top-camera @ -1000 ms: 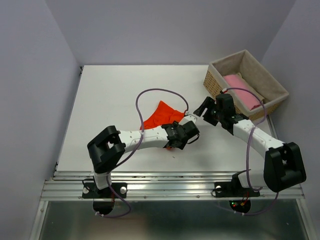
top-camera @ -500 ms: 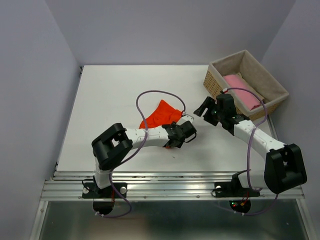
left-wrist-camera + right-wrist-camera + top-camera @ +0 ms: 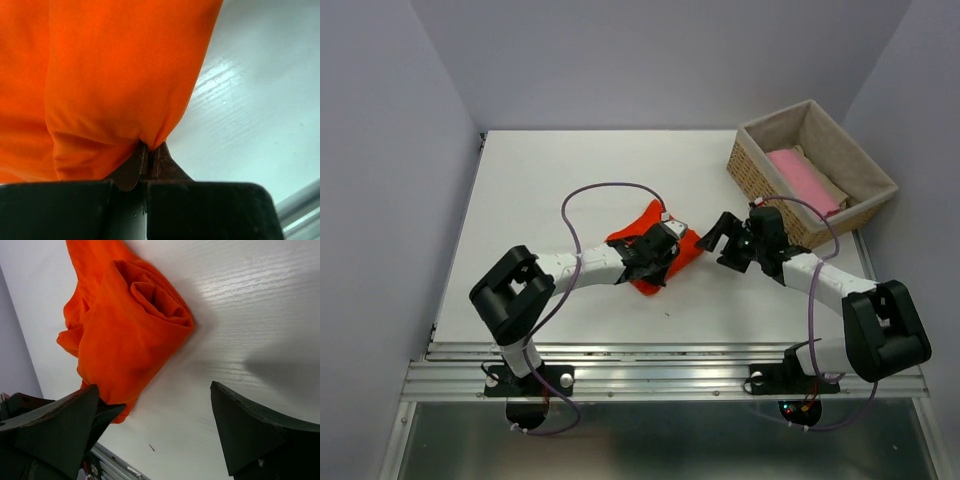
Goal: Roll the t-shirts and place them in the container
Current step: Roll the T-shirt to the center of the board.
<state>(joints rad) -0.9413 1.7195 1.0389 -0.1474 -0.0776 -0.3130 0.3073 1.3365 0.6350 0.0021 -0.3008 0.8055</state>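
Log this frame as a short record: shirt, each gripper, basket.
orange shirt: loosely rolled, lying mid-table
left gripper: shut, pinching a fold of the orange shirt
right gripper: open, facing the roll's spiral end, holding nothing
basket: far right corner, holds a pink shirt

White flat wood-grain table (image 3: 540,190). Woven wicker basket with beige cloth liner (image 3: 748,168) sits at the far right corner. Ribbed aluminium rail (image 3: 660,375) runs along the near edge. Pale lilac walls (image 3: 380,150) on three sides. Small dark speck (image 3: 667,316) on the tabletop near the front.
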